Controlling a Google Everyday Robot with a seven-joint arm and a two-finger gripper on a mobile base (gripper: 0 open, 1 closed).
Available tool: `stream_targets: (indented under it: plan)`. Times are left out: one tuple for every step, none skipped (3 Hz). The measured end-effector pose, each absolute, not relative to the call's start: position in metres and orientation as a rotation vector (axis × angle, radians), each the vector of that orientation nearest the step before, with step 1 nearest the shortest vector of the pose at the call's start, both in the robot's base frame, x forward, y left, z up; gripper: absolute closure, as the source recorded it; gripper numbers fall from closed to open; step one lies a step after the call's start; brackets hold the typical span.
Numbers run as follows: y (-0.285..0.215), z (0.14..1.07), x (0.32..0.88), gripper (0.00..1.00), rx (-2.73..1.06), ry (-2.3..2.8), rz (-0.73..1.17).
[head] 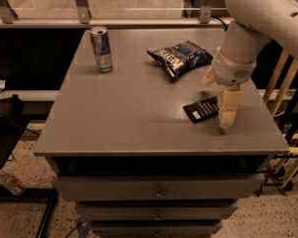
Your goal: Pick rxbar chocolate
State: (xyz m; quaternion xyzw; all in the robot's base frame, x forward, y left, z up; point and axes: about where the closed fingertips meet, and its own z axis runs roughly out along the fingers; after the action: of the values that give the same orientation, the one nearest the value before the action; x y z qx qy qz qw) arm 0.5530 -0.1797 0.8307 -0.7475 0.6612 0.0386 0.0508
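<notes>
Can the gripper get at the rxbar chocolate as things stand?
Probably yes. The gripper hangs at one end of the rxbar chocolate, nothing lies on the bar, and the chip bag and can sit well apart.

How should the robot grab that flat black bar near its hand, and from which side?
Probably from straight above, pinching across the narrow width near the middle: the rxbar chocolate lies flat on the table, too thin for a side approach. The gripper hangs over its right-hand end in the picture.
</notes>
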Motion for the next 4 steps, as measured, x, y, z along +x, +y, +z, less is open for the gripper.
stream_targets:
  plan:
    - [-0.1792, 0.8237, 0.5497, 0.34, -2.284, 1.997, 0.125]
    - [-0.1806, 0.8229, 0.5489, 0.56, -2.287, 1.993, 0.126]
    - [-0.1806, 0.8269, 0.5489, 0.8, -2.287, 1.993, 0.126]
    - [-0.1834, 0.8328, 0.5458, 1.0, -2.256, 1.988, 0.12]
